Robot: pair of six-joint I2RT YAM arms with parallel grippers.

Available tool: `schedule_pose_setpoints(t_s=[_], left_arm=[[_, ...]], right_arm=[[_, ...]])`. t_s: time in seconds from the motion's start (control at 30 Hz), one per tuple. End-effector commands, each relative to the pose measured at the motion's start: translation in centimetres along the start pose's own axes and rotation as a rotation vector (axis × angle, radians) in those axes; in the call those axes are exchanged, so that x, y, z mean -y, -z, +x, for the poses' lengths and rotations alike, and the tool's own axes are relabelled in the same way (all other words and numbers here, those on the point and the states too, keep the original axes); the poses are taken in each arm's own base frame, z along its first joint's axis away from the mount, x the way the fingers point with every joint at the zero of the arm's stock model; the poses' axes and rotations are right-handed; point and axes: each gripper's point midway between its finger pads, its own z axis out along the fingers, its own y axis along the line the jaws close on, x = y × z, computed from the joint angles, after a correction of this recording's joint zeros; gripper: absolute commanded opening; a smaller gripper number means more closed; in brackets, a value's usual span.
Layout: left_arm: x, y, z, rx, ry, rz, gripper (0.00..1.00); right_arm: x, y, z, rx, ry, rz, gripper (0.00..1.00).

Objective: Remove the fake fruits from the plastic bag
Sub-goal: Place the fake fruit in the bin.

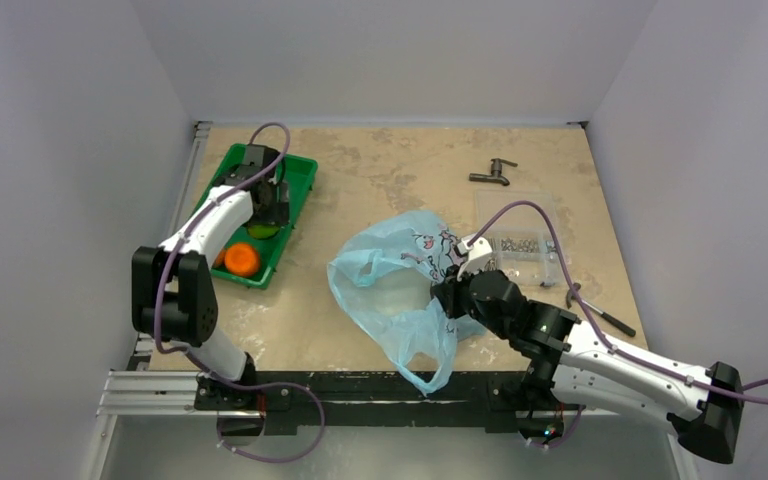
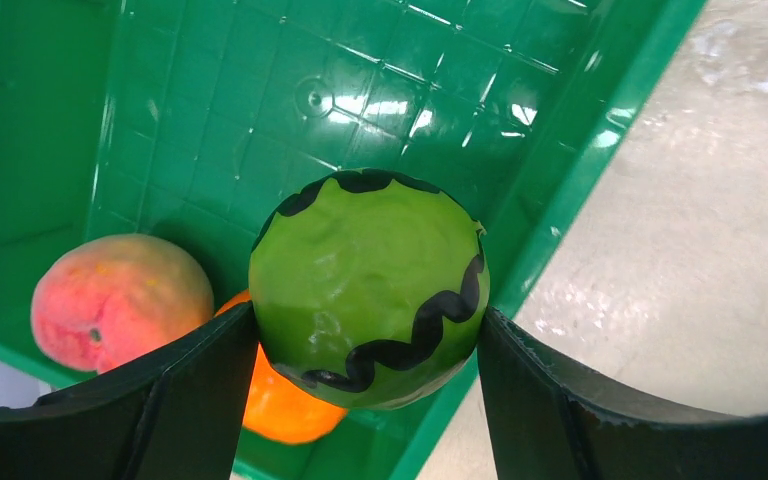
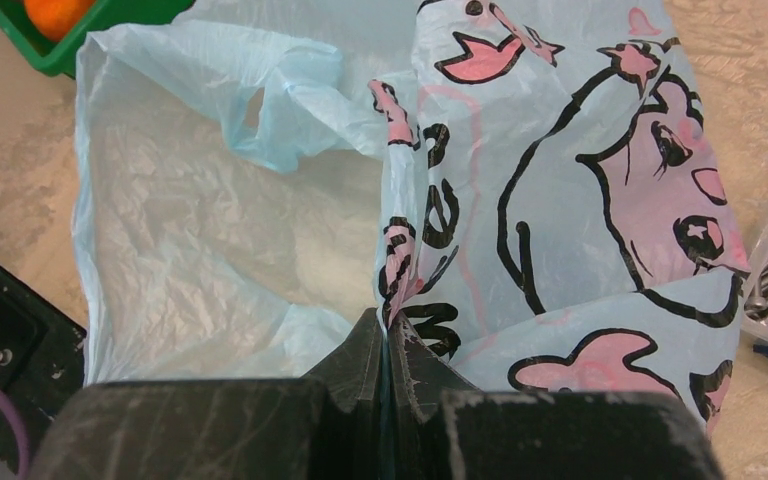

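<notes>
table [image 1: 390, 170]: tan, mottled top.
bag [image 1: 390, 290]: light blue, pink-and-black print, lies crumpled at mid-table toward the near edge, one handle trailing over that edge.
tray [image 1: 305, 170]: green, at the far left corner, along the left edge, well apart from the bag.
right claw [image 3: 386, 335]: at the bag's right side, fingers pressed together with a fold of printed film pinched between them; the bag spreads out to the left and ahead of it.
left claw [image 2: 362, 335]: over the tray, fingers wide apart and clamped on the green fruit [image 2: 365, 280], one pad touching each flank. fruit is green with a black zigzag line.
peach [image 2: 120, 300]: on the tray floor, in its near end.
orange [image 1: 242, 260]: just beside the peach, partly hidden under the held fruit.
screw box [image 1: 515, 235]: clear, toward the right edge, just beside the bag.
tap [image 1: 492, 175]: dark metal, far right part of the table.
</notes>
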Motion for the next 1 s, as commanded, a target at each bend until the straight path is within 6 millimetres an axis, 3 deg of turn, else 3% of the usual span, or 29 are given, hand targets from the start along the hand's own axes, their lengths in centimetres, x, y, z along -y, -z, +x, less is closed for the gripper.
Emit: schedule_pose_setpoints(t_s=[0.0, 0.17, 0.37, 0.77, 0.97], left_arm=[[-0.9, -1.5, -1.2, -0.029, -0.002, -0.054, 0.20], [0.0, -2.8, -0.4, -0.100, 0.031, 0.007, 0.21], [-0.1, -3.1, 0.6, -0.145, 0.029, -0.002, 0.39], [0.3, -2.5, 1.0, -0.145, 0.047, 0.026, 0.98], [0.0, -1.2, 0.3, -0.105, 0.064, 0.031, 1.00]], right_arm=[[-0.2, -0.3, -1.1, 0.033, -0.017, 0.013, 0.00], [0.0, -0.2, -1.2, 0.038, -0.021, 0.021, 0.00], [-0.1, -0.2, -1.2, 0.037, -0.021, 0.017, 0.00], [0.1, -0.5, -1.8, 0.008, 0.019, 0.059, 0.00], [-0.5, -1.5, -4.6, 0.031, 0.118, 0.098, 0.00]])
